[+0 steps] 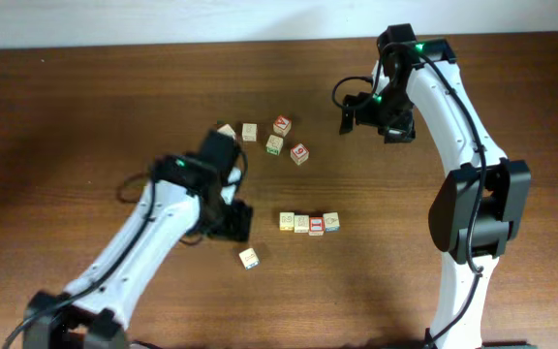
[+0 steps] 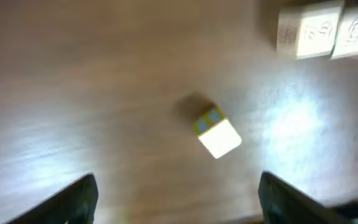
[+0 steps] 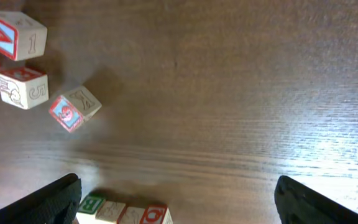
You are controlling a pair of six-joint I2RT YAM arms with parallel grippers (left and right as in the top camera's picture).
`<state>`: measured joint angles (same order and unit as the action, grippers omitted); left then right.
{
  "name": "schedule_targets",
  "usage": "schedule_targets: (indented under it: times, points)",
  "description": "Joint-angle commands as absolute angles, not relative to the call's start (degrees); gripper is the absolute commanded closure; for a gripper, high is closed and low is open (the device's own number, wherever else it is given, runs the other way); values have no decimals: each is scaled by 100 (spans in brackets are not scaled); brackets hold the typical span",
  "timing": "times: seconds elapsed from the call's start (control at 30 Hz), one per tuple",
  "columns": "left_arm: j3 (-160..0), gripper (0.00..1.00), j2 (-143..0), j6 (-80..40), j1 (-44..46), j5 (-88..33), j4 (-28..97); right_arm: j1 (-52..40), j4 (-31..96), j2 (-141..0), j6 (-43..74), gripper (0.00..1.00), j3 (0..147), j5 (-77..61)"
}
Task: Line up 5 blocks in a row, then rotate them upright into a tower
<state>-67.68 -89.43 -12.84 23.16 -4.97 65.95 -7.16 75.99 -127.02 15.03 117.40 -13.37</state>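
Overhead: left gripper [image 1: 232, 221] hangs just beside the row of four blocks [image 1: 308, 223], lone block [image 1: 249, 257] near its tips on the counter [image 1: 85, 107].

Left wrist: jaws wide and empty, with that block askew ahead between them, untouched. I'd square to its faces before closing.

Right wrist: right gripper [image 3: 178, 183] fully spread, holding nothing, loose cubes [image 3: 22, 87] ahead to one side.

Ten small wooden blocks [image 1: 249, 257] sit on one table [image 1: 85, 97]: five in a loose cluster [image 1: 274, 144], four in a row [image 1: 301, 224], one alone. Two robot arms [image 1: 458, 116].
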Motion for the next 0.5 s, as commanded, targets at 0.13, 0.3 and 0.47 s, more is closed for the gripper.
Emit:
schedule_targets:
  times: [0.13, 0.3, 0.47]
  points:
    - [-5216, 18, -8934, -897, 2364, -1424, 5194, -709, 7607, -12540, 1498, 1, 11730, -1286]
    - [-5030, 18, -8934, -672, 2364, -1417, 4781, -709, 7588, -12540, 1498, 1, 11730, -1284]
    - [-4772, 24, -8938, -521, 2364, -1428, 4482, -709, 7583, -12540, 1498, 1, 11730, -1282]
